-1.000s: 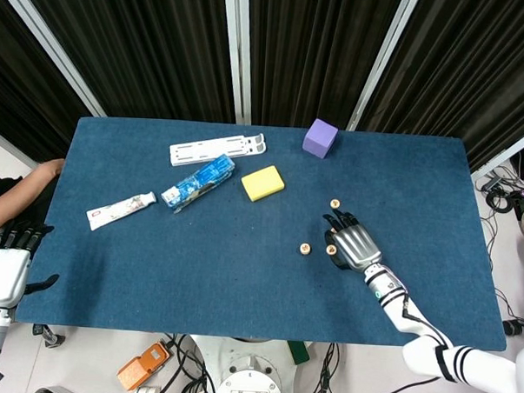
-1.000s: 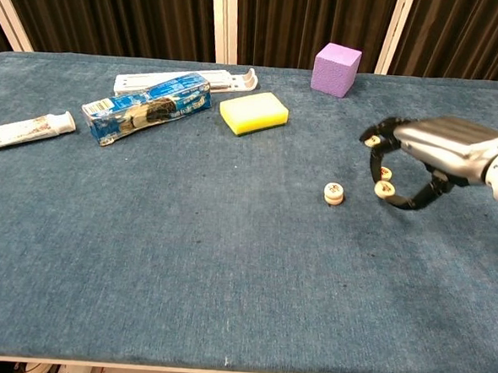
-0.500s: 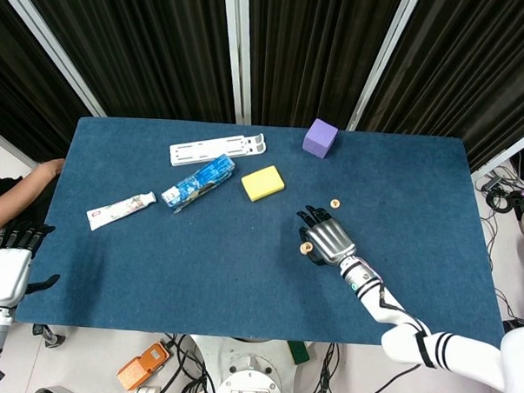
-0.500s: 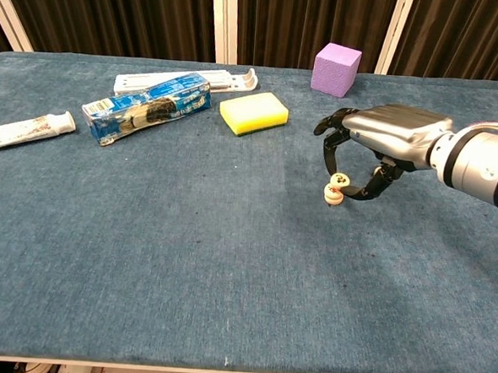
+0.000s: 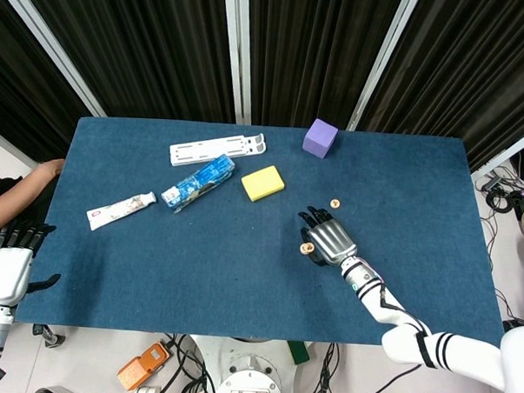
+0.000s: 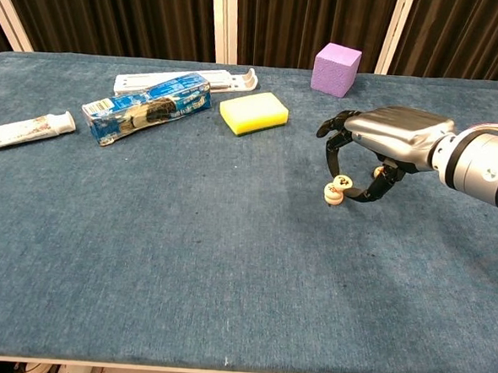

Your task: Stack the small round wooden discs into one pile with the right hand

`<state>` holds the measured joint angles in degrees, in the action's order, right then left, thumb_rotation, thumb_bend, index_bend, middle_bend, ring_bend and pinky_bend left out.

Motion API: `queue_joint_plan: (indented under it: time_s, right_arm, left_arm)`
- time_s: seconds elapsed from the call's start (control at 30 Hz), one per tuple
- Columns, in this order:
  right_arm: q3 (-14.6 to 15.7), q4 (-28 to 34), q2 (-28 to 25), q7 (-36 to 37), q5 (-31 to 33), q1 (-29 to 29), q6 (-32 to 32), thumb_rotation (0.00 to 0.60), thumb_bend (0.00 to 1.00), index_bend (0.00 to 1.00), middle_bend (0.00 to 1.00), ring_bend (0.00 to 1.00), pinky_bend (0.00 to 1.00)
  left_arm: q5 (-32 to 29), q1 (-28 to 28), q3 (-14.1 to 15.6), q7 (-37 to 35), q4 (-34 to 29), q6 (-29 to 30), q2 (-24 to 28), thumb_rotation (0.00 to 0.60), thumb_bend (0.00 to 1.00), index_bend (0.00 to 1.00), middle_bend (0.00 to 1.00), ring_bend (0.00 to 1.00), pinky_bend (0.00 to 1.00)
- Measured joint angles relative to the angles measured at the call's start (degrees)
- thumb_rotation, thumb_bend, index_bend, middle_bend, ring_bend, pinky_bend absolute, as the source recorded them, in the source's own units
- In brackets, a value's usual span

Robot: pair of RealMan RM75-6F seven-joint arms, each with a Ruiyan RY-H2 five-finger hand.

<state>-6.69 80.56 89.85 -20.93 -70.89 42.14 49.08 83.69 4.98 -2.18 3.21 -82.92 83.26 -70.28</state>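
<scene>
I see the held disc [image 6: 343,181], small, round and pale wood with dark dots on its face, pinched in my right hand [image 6: 385,141], tilted and touching the upper edge of a second disc [image 6: 331,194] that lies on top of another disc on the blue tabletop [image 6: 185,259]. A fourth disc [image 5: 335,203] sits apart, behind the hand, toward the purple block [image 6: 336,69]. The yellow sponge [image 6: 253,112] lies near, to the left. My left hand [image 5: 5,271] hangs off the tabletop's edge, fingers spread, holding nothing.
</scene>
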Motion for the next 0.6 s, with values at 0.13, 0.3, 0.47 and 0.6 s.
queue_joint_plan:
  time_s: [0.13,0.3,0.47,0.6]
  right_arm:
    - [0.2,-0.1,0.0,0.2,-0.1,0.2,0.0,0.600,0.51,0.52,0.16,0.11,0.18]
    - [0.4,-0.3,0.1,0.4,-0.1,0.3,0.0,0.600,0.51,0.50,0.16,0.11,0.18]
    - [0.6,-0.3,0.2,0.7,-0.4,0.4,0.2,0.600,0.51,0.48,0.16,0.11,0.18]
    - [0.8,0.0,0.1,0.8,-0.8,0.4,0.4,0.600,0.51,0.47,0.16,0.11,0.18]
  left_arm:
    - [0.0,0.0,0.0,0.0,0.0,0.0,0.0,0.600,0.08,0.19,0.18,0.11,0.01]
    - [-0.1,0.0,0.0,0.0,0.0,0.0,0.0,0.600,0.08,0.19,0.18,0.11,0.01]
    - [-0.1,-0.1,0.0,-0.1,0.2,0.1,0.0,0.600,0.08,0.19,0.18,0.11,0.01]
    - [-0.1,-0.1,0.1,-0.2,0.3,0.1,0.0,0.600,0.08,0.19,0.18,0.11,0.01]
